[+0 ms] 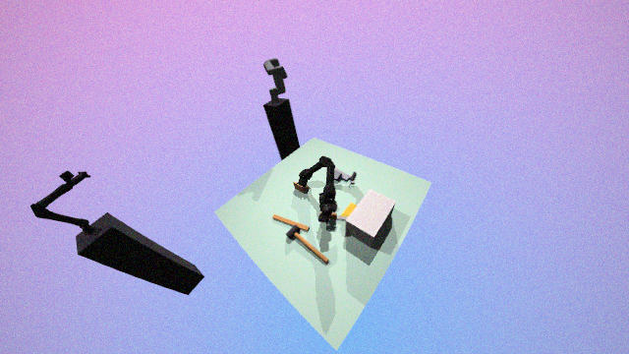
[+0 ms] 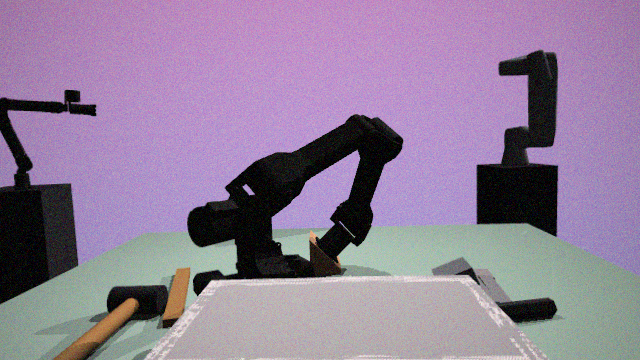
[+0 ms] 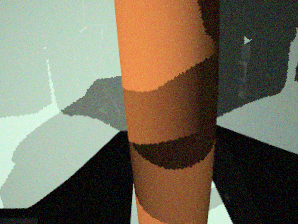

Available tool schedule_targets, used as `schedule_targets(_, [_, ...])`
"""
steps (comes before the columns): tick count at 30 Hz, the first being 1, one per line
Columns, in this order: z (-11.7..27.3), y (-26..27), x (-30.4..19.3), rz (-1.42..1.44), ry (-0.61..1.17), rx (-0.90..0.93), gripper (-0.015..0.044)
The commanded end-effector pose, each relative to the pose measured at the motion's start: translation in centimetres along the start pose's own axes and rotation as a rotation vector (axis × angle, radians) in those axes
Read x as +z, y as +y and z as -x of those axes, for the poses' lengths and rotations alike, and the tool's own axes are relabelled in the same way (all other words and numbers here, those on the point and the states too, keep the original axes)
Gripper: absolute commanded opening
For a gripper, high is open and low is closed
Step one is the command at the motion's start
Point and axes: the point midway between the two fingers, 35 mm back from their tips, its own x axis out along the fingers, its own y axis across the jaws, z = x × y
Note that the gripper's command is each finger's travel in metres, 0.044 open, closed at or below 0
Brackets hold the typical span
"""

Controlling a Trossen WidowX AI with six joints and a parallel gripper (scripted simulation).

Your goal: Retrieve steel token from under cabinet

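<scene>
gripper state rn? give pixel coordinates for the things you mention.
Gripper (image 1: 331, 219) (image 3: 165, 136): closed on an orange rod-like handle (image 1: 334, 215) (image 3: 167, 45), one finger on each side of it; can't tell from these views what tool it belongs to.

top: high, steep down | exterior: low, over cabinet (image 1: 371, 212) (image 2: 340, 317), facing arm (image 1: 330, 179) (image 2: 325, 155) | wrist: close, handle (image 3: 170, 100) | 2 share arm
</scene>
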Motion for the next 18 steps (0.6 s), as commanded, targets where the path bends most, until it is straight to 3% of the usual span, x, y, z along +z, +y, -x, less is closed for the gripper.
schedule_targets(1, [-0.1,0.7,0.2,0.003,-0.002,0.006,0.0])
schedule_targets(18, [-0.1,2.6,0.2,0.002,-0.002,0.007,0.0])
